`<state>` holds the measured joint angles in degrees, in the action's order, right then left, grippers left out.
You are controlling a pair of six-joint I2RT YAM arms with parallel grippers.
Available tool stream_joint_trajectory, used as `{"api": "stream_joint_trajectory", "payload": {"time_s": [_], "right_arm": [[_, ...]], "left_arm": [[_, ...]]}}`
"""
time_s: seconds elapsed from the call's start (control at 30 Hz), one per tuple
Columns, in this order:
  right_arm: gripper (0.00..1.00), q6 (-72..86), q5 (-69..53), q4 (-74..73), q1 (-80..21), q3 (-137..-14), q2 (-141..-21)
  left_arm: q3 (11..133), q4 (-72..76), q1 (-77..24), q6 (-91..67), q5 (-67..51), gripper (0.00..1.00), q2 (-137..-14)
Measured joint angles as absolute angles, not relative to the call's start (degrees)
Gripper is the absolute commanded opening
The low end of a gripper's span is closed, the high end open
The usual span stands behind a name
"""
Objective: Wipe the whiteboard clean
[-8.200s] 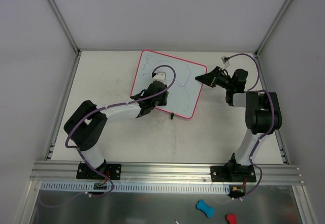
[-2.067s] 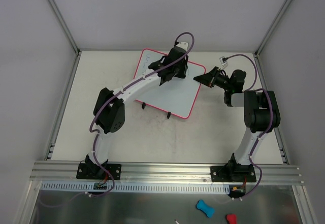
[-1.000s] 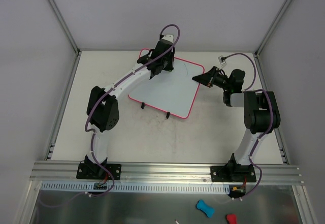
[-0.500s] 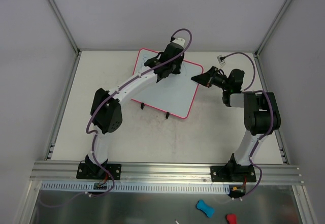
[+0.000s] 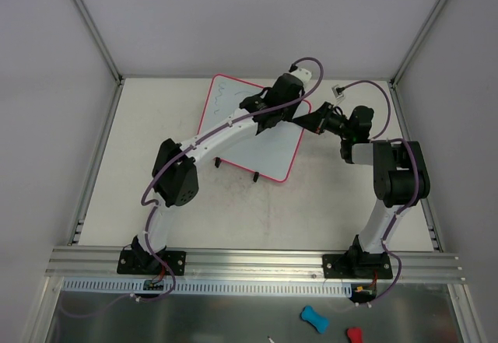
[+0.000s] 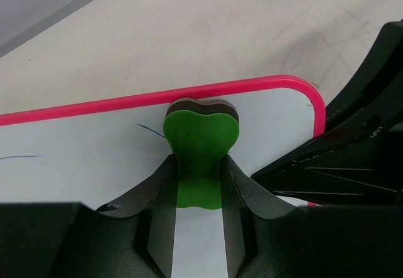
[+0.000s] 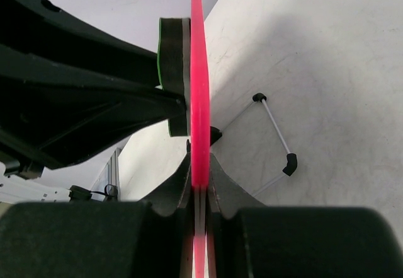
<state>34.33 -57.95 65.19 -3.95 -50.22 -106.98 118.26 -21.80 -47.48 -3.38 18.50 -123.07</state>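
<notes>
The whiteboard [image 5: 257,145] with its pink-red frame lies tilted at the back middle of the table. Faint blue marks remain near its far left corner [image 5: 226,92]. My left gripper [image 5: 270,117] is shut on a green eraser [image 6: 200,144] with a dark pad, pressed on the board at its far right corner [image 6: 302,92]. A short blue stroke [image 6: 150,130] lies just left of the eraser. My right gripper [image 5: 311,120] is shut on the board's right edge, seen edge-on in the right wrist view [image 7: 199,89].
The board's black feet [image 5: 255,176] stick out at its near edge; a wire stand [image 7: 277,130] shows under it. The right arm's wrist camera shows at the back right. Blue and red items [image 5: 315,318] lie below the rail.
My left gripper has swept the eraser from near the board's middle rightward to its far right corner. Most scribbles seen earlier are gone. The right gripper has kept its hold.
</notes>
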Motion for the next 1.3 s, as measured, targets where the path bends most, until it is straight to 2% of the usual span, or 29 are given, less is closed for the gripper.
{"api": "stream_joint_trajectory", "payload": {"time_s": [0.37, 0.57, 0.9, 1.3], "right_arm": [[0.0, 34.2, -57.9, 64.7, -4.0, -50.1, -107.0], [0.0, 34.3, -57.3, 63.7, -4.0, -50.1, -107.0], [0.0, 34.5, -57.0, 63.1, -4.0, -50.1, -107.0], [0.0, 34.7, -57.2, 63.4, -4.1, -50.1, -107.0]], "left_arm": [[116.9, -21.3, -48.9, -4.3, 20.2, 0.0, -123.1], [114.1, -20.2, -46.3, -9.0, 17.9, 0.0, -121.8], [106.1, -19.8, -36.2, -14.5, 18.1, 0.0, -117.1], [108.6, -22.7, -35.6, -15.6, 17.3, 0.0, -117.6]]}}
